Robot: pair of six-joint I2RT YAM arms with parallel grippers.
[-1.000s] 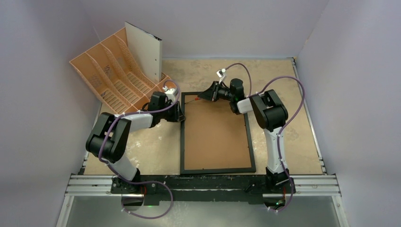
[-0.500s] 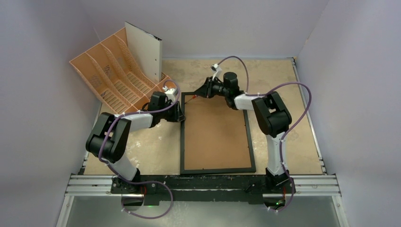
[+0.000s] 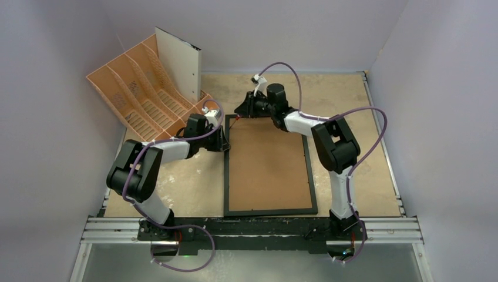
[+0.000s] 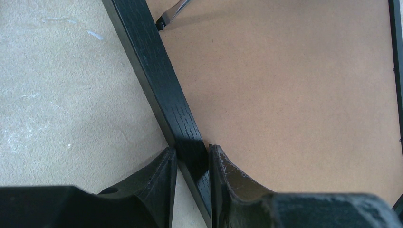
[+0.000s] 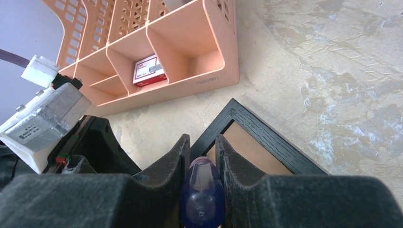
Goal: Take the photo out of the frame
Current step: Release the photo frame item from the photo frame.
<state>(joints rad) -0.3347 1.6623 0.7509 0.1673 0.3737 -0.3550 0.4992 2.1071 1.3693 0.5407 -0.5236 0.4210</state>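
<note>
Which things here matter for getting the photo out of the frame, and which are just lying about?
Job: frame, lying back-up; its brown backing board; blue-handled tool at its corner; photo not visible.
Lying about: orange file organiser; white sheet at its end; small box inside.

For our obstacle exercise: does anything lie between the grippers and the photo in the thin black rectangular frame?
Yes: the flat brown fibreboard backing covers the whole back of the thin black rectangular frame, hiding any photo beneath it.
</note>
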